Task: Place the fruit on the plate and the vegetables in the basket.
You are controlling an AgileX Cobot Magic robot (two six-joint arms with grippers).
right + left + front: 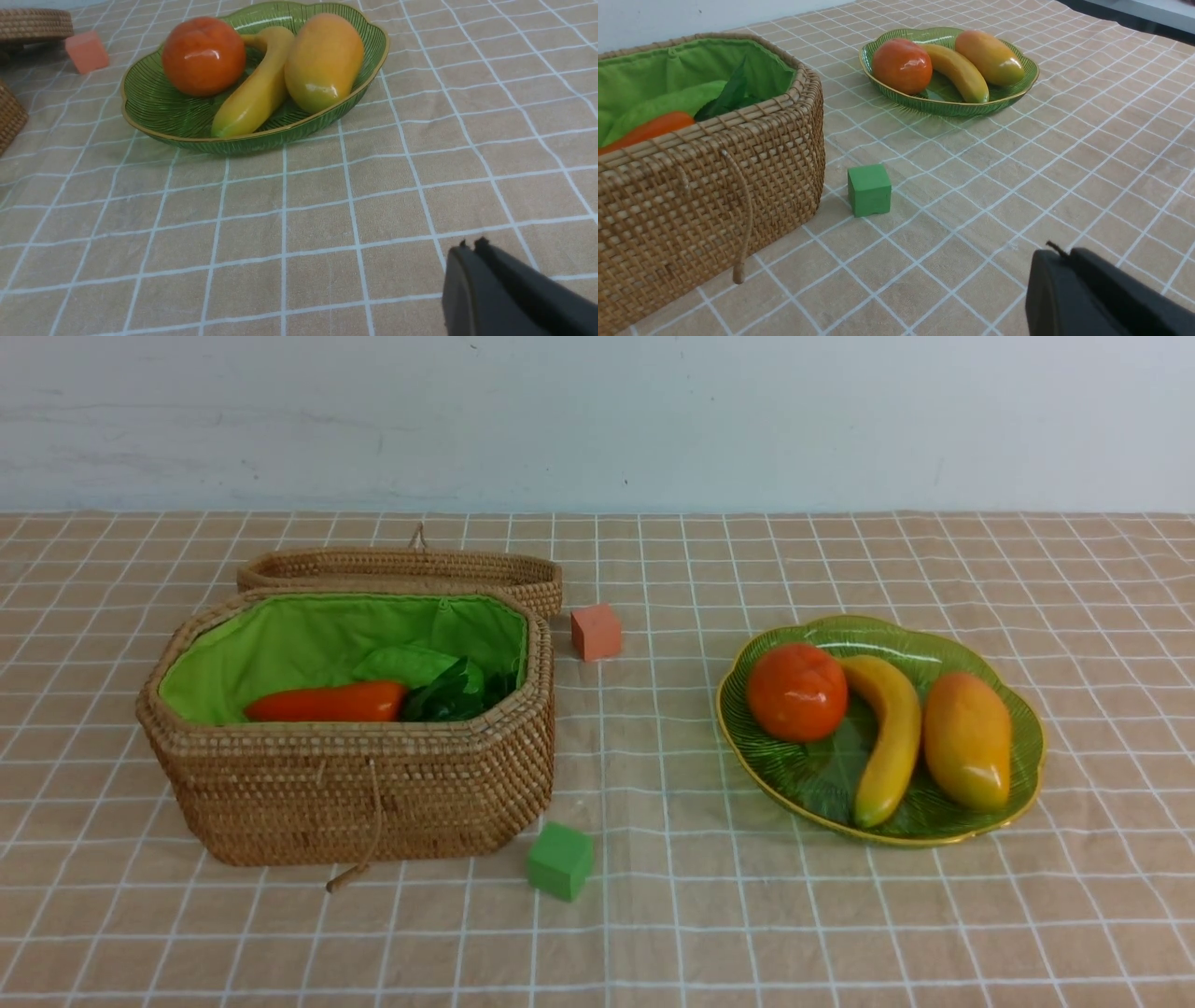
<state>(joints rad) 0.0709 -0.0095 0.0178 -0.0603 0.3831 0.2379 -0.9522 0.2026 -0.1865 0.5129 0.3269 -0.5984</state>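
Front view shows you the sorting looks done: the persimmon (796,691), banana (885,737) and mango (967,739) lie side by side on the plate (1013,705), and the carrot (327,702) rests in the basket (364,793) with green leaves and a pale green shape beside it; the other vegetables are hidden below the rim, so you cannot confirm them from here. No fruit or vegetable lies loose on the worktop (653,933); only the green cube (560,861) and orange cube (596,631) sit out, and those are not yours to move. Judged from this, the step in hand is to finish cleanly: keep both arms low and back, and do not sweep across the plate or nudge the basket. The left claw (1059,254) is closed and empty, hanging over bare cloth, well apart from the green cube and the basket. The right claw (472,245) is likewise closed on nothing, over bare cloth, well short of the plate.
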